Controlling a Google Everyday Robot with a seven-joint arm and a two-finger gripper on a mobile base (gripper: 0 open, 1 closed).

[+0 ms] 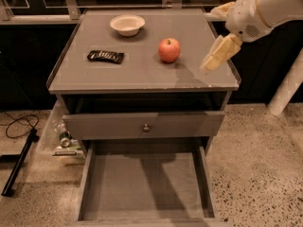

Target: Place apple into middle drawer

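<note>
The red apple (169,50) stands upright on the grey cabinet top (142,72), right of the middle. My gripper (217,56) hangs above the top's right edge, to the right of the apple and apart from it, with nothing seen in it. The middle drawer (142,186) is pulled out below the cabinet front and shows as a shallow grey tray with a bare floor.
A white bowl (127,24) sits at the back of the top and a dark snack packet (105,56) at the left. A shut drawer with a round knob (146,126) is above the open one. Cables and a bin of clutter (61,138) lie on the floor at the left.
</note>
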